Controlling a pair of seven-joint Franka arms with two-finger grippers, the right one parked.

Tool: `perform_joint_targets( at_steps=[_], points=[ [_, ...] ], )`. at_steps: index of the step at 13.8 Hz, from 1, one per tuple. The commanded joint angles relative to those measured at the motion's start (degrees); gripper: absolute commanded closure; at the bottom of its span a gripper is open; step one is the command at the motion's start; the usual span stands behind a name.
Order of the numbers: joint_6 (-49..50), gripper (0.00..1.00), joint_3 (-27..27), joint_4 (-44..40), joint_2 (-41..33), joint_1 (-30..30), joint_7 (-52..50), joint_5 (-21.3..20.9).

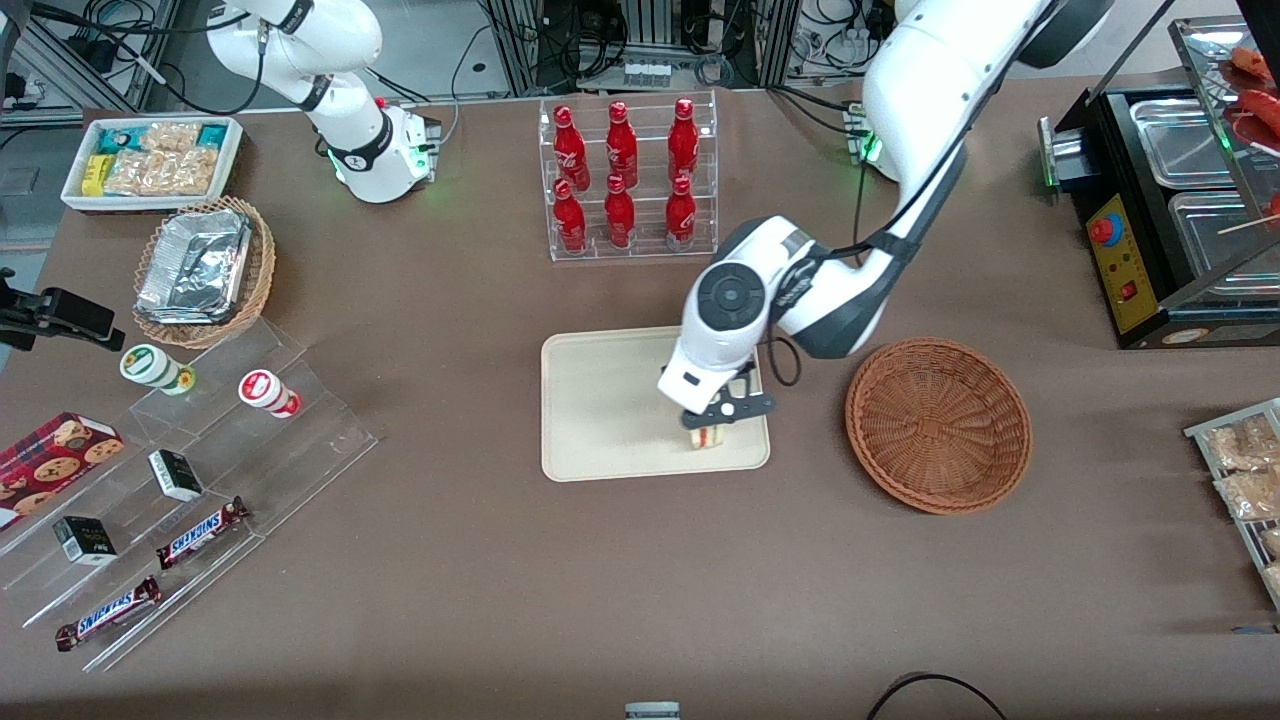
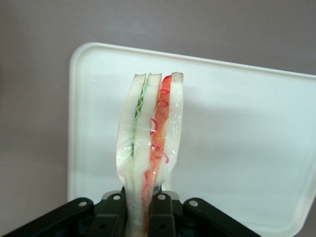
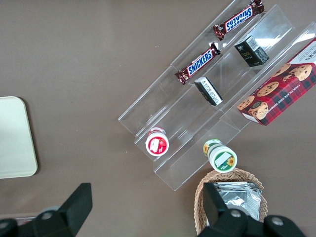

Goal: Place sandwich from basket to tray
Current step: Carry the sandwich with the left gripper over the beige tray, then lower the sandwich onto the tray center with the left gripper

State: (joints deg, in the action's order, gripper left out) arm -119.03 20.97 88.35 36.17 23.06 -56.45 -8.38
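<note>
Occlusions and cut-offs. The gripper [image 1: 716, 415] hides the upper part of the sandwich [image 1: 708, 436] in the front view; only its lower cut edge shows beneath the fingers. The arm above the gripper covers one corner of the tray [image 1: 610, 410]. In the left wrist view, the sandwich's clamped end [image 2: 143, 217] disappears between the finger pads [image 2: 160, 210], whose bases are cut off at the frame edge, as is the tray's [image 2: 237, 128] one end.

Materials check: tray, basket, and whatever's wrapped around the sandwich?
Tray: looks like smooth matte cream plastic, with moulded rounded corners and a low rim. Basket: reddish-brown woven wicker, or an imitation, going by the radiating weave. Sandwich: seems wrapped in clear glossy film that wrinkles and glints; the claw is shut on it above the tray.
</note>
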Motion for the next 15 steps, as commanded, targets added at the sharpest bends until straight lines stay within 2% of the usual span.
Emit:
perform_joint_targets(
  at_steps=[1, 4, 14, 15],
  points=[
    [1.5, 1.0, -0.4, -6.5, 5.6, 3.5, -6.3, -4.0],
    [1.8, 1.0, -0.4, -10.5, 9.3, 6.3, -10.3, -6.1],
    [1.1, 1.0, -0.5, -10.7, 11.7, 7.5, -11.0, -6.1],
    [1.0, 0.71, -0.5, -10.7, 12.0, 7.6, -11.5, -6.1]
  ],
)
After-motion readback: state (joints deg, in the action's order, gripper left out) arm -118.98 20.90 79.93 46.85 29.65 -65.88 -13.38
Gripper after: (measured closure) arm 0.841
